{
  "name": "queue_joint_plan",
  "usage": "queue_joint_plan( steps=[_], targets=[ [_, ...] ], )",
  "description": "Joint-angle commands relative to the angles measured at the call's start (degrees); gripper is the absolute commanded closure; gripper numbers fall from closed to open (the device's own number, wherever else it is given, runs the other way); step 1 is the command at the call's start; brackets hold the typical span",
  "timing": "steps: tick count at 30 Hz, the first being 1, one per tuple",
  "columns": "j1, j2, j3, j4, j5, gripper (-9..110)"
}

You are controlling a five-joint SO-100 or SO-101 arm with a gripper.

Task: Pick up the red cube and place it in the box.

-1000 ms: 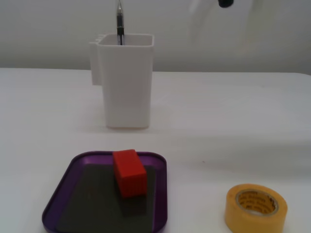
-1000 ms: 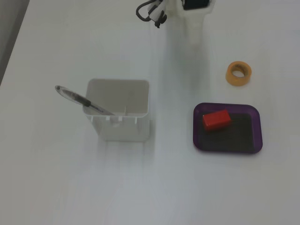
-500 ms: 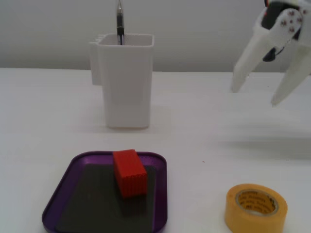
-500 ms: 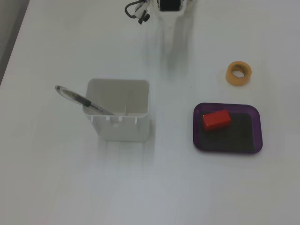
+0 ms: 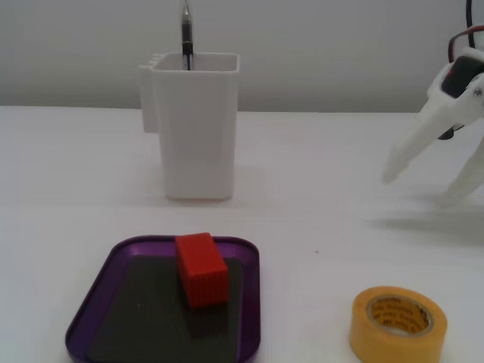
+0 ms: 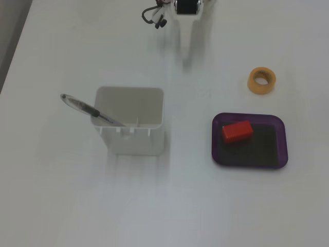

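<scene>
Currently red cube (image 5: 202, 268) sits inside the box (image 5: 97, 299), near its rim; gripper (image 5: 427, 185) well apart at table edge, jaws spread, holding nothing

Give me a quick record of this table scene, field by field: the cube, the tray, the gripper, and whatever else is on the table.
red cube: inside the tray, at the end nearer the white container
box: purple rim, dark floor, holds only the cube
gripper: open, empty, well away from the tray
white container: upright, pen leaning in it
yellow tape roll: lying flat beside the tray
task state: cube appears placed
</scene>
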Motion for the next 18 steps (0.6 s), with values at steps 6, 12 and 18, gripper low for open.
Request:
queue_joint_plan(
  steps=[6, 12, 18],
  targets=[
    [-0.18, 8.7, 6.06, -2.9, 6.33, 80],
    [-0.18, 11.43, 9.4, -2.46, 6.24, 80],
    [-0.18, 11.25, 9.4, -2.2, 6.24, 88]
  ],
)
